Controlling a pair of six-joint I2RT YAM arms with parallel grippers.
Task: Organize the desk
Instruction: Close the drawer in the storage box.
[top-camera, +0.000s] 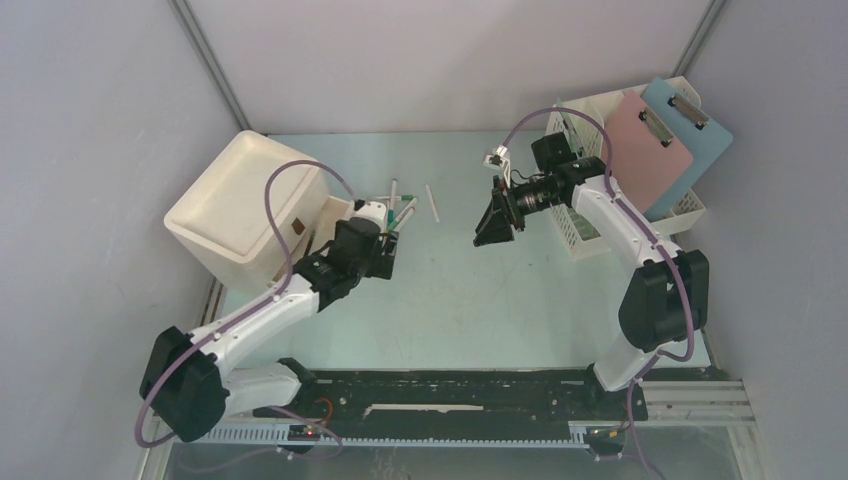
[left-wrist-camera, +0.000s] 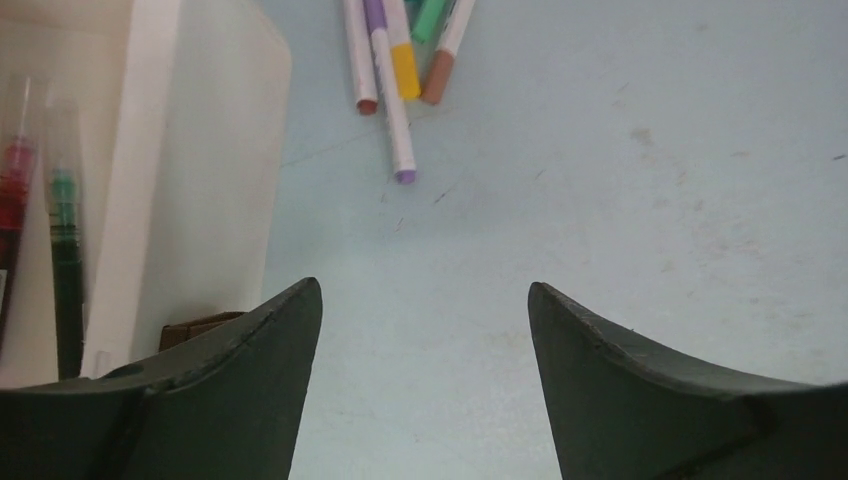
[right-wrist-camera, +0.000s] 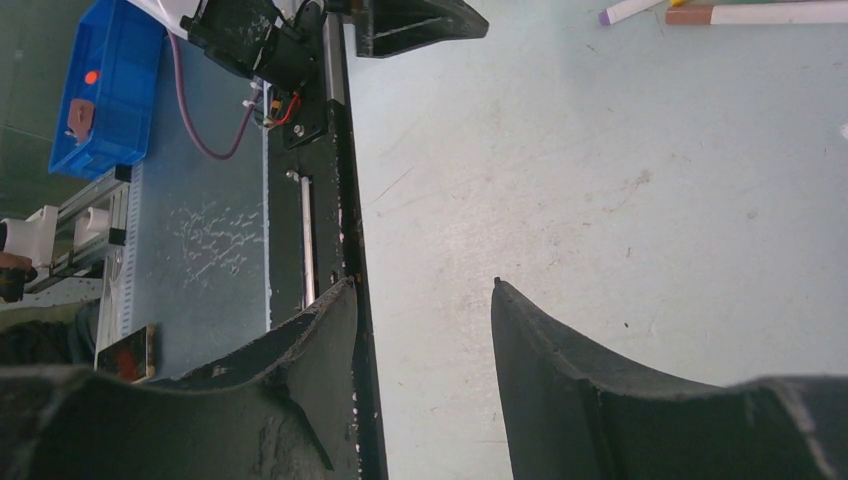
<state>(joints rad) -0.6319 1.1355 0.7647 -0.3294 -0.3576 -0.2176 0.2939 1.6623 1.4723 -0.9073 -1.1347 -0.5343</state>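
My left gripper (top-camera: 387, 255) is hovering just beside the white bin (top-camera: 230, 210), near a bunch of pens (top-camera: 402, 205). My right gripper (top-camera: 487, 232) is hanging over the desk (top-camera: 470, 300), near the rack (top-camera: 580, 236) holding two clipboards (top-camera: 640, 150). One pen (top-camera: 433, 203) is lying apart.

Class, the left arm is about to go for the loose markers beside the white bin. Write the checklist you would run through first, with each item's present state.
1. Is the left gripper open and empty? Ok.
2. Are the markers in view ahead of it, lying on the desk? Ok.
3. Are the markers spread out enough to take just one? Not ok: they lie bunched and overlapping.
4. Is the bin clear of the fingers? Cannot tell: its wall is close beside one finger.
5. Is the right gripper out of the way? Ok: it is open, empty and apart from the markers.
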